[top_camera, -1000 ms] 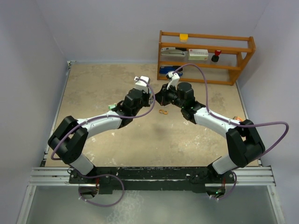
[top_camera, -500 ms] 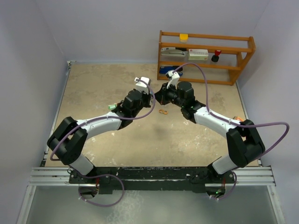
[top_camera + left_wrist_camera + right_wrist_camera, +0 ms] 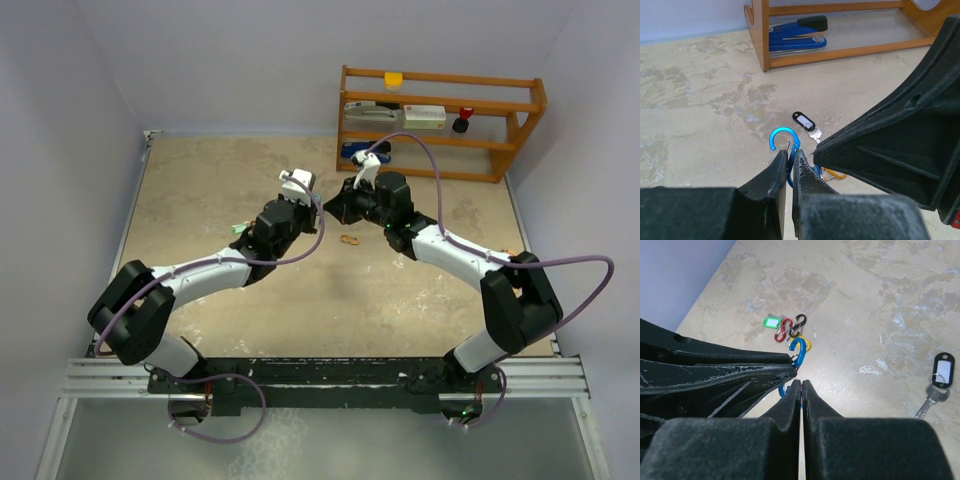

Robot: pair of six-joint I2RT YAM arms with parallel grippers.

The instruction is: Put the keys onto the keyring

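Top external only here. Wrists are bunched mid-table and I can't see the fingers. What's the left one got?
Observer: The left fingers are shut on a blue carabiner. Its hooked end sticks out past their tips.
Operator: Right side?
Observer: The right fingers are pressed shut right beside that carabiner. I can't tell whether they pinch anything.
Operator: Where's a key?
Observer: A black tag with a white label, joined to a silver key, lies flat on the table toward the shelf. Neither arm touches it.
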